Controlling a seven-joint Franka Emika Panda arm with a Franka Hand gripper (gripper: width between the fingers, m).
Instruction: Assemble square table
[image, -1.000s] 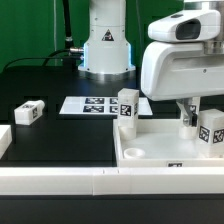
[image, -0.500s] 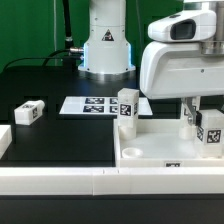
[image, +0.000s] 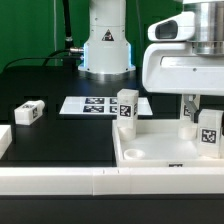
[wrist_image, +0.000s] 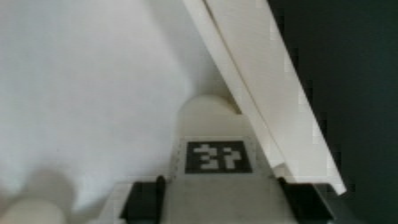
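The square table's white tray-like top lies at the exterior view's lower right. My gripper is shut on a white tagged leg and holds it upright at the top's near right corner. In the wrist view the leg sits between both black fingers, beside the top's raised rim. A second leg stands upright at the top's far left corner. A third leg lies on the black table at the left.
The marker board lies flat behind the top, in front of the robot base. A long white rail runs along the front. Another white piece sits at the left edge.
The gripper and its leg have turned at the top's near right corner. Nothing else has moved.
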